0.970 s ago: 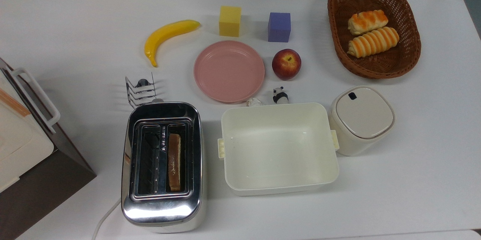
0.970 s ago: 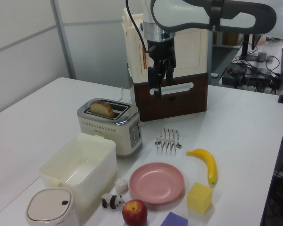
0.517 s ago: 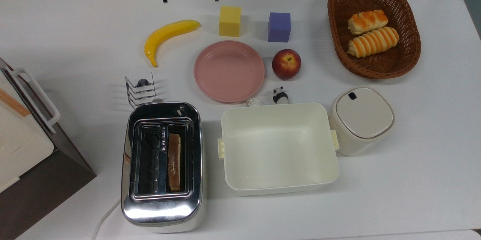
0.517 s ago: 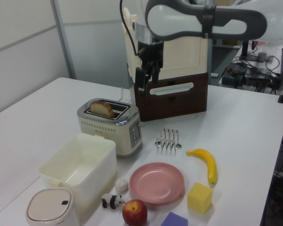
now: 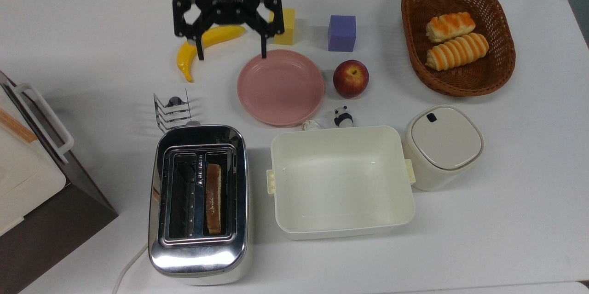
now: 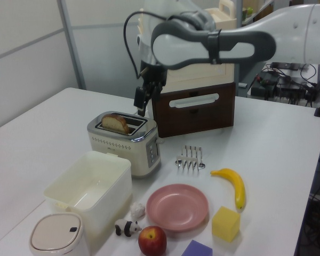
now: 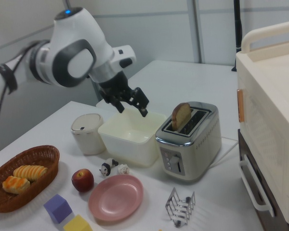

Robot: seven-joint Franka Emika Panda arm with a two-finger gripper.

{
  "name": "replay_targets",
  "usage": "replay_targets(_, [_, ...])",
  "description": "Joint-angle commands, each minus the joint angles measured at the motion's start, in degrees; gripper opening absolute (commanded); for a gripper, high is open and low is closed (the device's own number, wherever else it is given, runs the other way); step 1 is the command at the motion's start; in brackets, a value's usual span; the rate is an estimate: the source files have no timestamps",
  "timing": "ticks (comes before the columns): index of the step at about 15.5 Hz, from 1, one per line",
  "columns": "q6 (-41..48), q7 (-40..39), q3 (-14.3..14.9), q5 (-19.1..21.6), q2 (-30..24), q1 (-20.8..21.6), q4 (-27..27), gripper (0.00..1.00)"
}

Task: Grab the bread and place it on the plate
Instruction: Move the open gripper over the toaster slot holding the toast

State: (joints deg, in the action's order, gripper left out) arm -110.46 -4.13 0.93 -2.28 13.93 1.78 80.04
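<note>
Top view: pincer (image 5: 231,57) advanced, spread wide; bread (image 5: 213,198) unmoved in toaster (image 5: 199,257).

Your gripper (image 5: 231,56) has come much further into the top view: a second ago it was out of it, now it hangs over the banana (image 5: 205,45) and the plate (image 5: 280,88) edge, fingers spread wide. In the left view it has slid left, toward the toaster (image 6: 126,142).

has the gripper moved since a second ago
Yes. In the left view the gripper has swung toward the left view's left, from in front of the brown cabinet to just above the toaster, where the bread stands.
</note>
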Motion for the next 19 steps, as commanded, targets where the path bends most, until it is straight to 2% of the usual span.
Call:
replay_targets(1, [-7.4,2.5,0.6,1.1,2.8,0.4,0.9,1.00])
replay_targets(11, [-25.5,2.5,0.7,0.4,11.4,-2.8,0.3,1.00])
replay_targets(15, [-29.1,2.5,0.6,0.6,14.8,-3.7,-1.4,1.00])
replay_targets(19, [-31.6,2.5,0.6,0.6,16.1,-3.0,-1.6,0.94])
